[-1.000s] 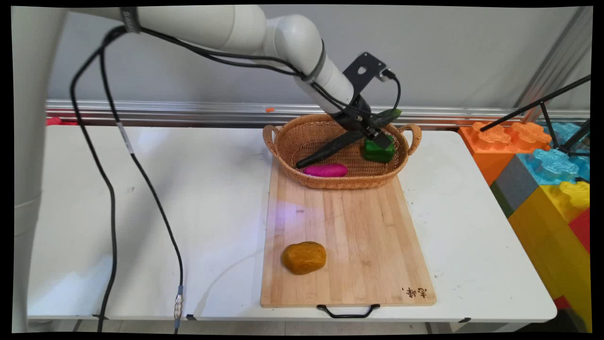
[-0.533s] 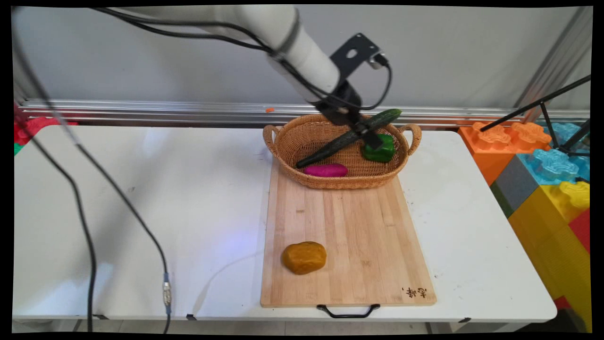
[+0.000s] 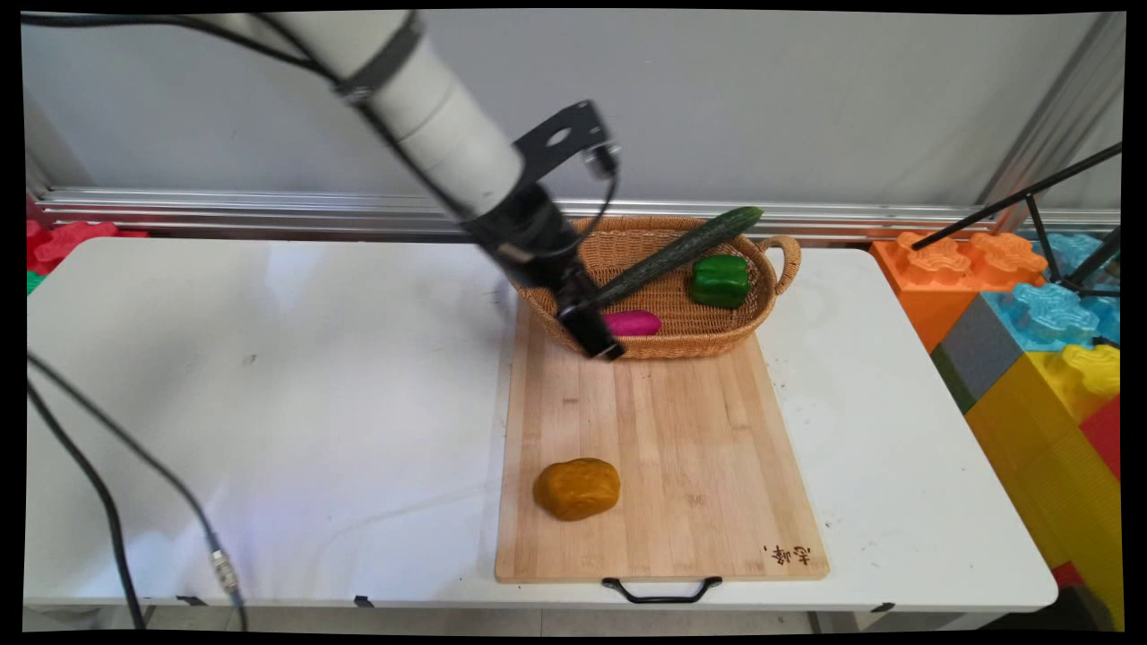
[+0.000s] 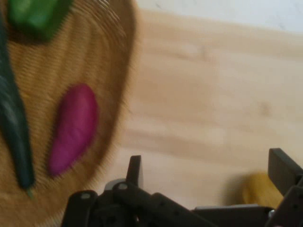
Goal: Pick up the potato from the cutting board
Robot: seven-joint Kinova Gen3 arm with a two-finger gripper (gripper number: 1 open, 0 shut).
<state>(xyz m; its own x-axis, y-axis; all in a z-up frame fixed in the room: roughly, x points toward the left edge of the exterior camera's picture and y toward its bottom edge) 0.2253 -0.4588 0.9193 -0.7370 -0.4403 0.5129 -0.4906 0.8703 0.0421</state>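
We find the gripper empty with fingers apart, above the cutting board beside the basket, which holds cucumber, green pepper and purple sweet potato; the yellow potato lies on the board, ungrasped.

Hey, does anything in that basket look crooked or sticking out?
Yes. The cucumber lies slantwise in the wicker basket, its far tip poking up over the back rim. The green pepper and purple sweet potato sit inside.

A dark burnt-in mark on the cutting board cannot be read.
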